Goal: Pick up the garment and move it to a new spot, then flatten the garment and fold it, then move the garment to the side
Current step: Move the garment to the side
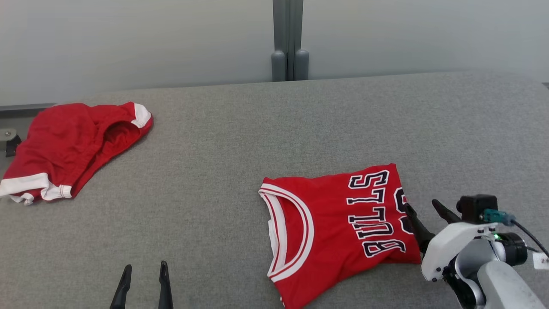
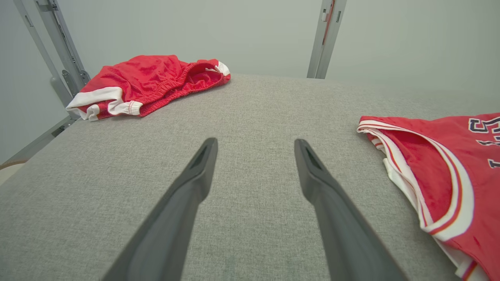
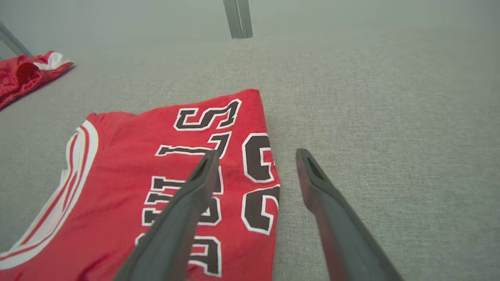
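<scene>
The red jersey (image 1: 339, 223) looks already folded on the grey table (image 1: 223, 128). The right gripper (image 1: 422, 205) is at the jersey's number-side edge, fingers spread wide and holding nothing, one over the cloth and one just off it. If moving it aside is next, I'd get low enough to catch every layer at that edge before pinching, though I honestly can't tell how many layers are there. The left gripper (image 1: 145, 266), well off the jersey's collar side, is open and empty too, so it could pin that end, just steer clear of the red shorts (image 1: 68, 146) further out that way.
</scene>
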